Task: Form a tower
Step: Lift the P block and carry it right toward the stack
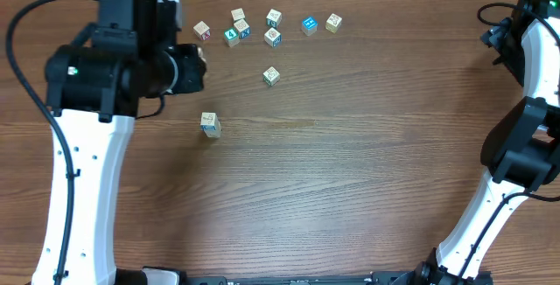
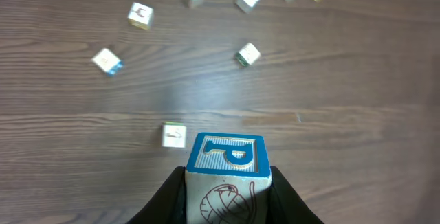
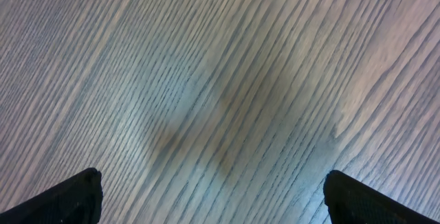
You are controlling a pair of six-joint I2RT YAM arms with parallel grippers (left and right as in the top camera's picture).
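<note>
My left gripper (image 2: pixel 227 174) is shut on a pale wooden cube (image 2: pixel 227 157) with a blue-framed letter face on top and a red line drawing on its near side. In the left wrist view the tower (image 2: pixel 174 135) stands on the table just left of and beyond the held cube, showing its cream top. In the overhead view the tower (image 1: pixel 210 125) stands below and right of my left gripper (image 1: pixel 186 68), with a blue-teal face under the cream top. The held cube is hidden there under the arm. My right gripper (image 3: pixel 220 196) is open over bare table.
Several loose cubes (image 1: pixel 272 37) lie scattered along the far side, one nearer (image 1: pixel 271 75). In the left wrist view two more loose cubes (image 2: pixel 106 60) lie to the left. The right arm (image 1: pixel 525 136) stands at the right edge.
</note>
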